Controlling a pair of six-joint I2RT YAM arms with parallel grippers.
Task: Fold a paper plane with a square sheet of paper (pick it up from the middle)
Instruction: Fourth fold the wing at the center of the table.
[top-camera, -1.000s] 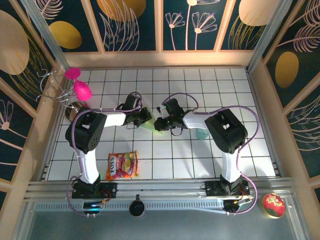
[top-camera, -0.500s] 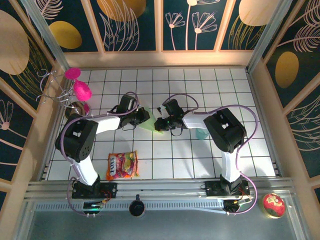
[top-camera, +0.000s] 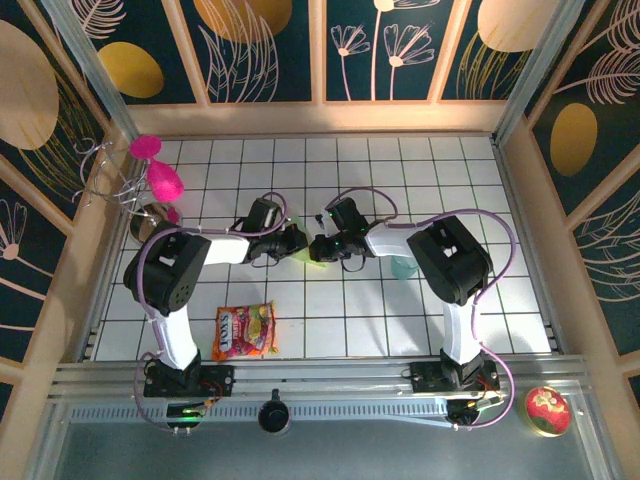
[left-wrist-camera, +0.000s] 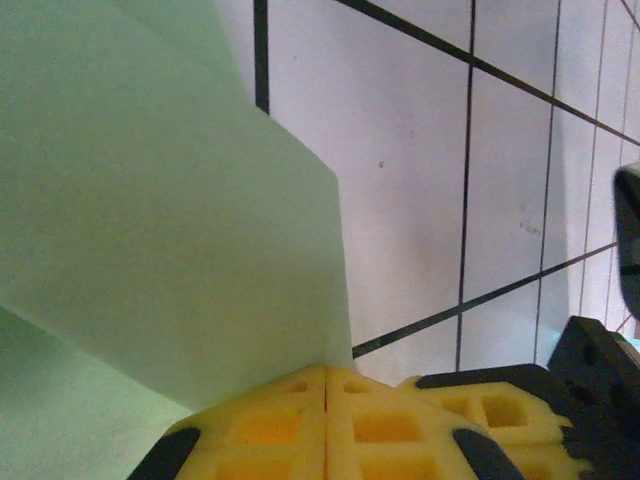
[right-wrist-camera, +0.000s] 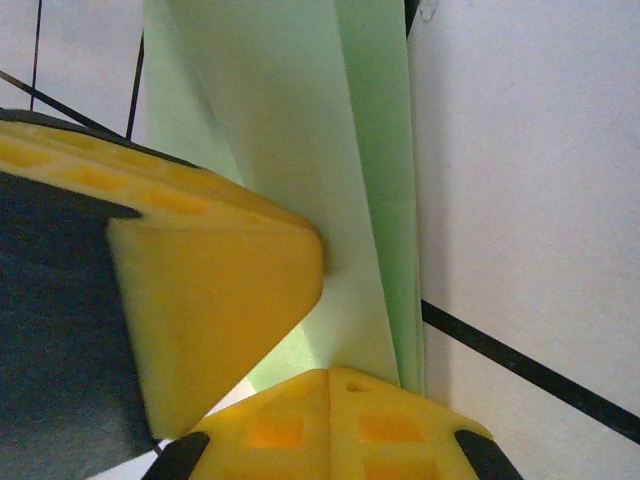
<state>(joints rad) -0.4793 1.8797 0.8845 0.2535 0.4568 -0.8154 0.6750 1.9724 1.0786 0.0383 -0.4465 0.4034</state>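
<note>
- The sheet of paper (top-camera: 304, 258), already partly folded, is between the two arms, beyond the snack packet (top-camera: 245, 331) and a little to its right.
- The left fingers (left-wrist-camera: 260, 425) are clenched on one edge of it, it seems to keep that flap steady.
- The right fingers (right-wrist-camera: 390, 425) pinch the folded layers from the opposite side, probably to keep the crease tight.
- I judge that the plane is not yet finished.

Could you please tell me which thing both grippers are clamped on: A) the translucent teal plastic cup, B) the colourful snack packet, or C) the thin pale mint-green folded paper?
C: in the wrist views the left gripper and the right gripper are each shut on the thin pale mint-green folded paper.
</note>
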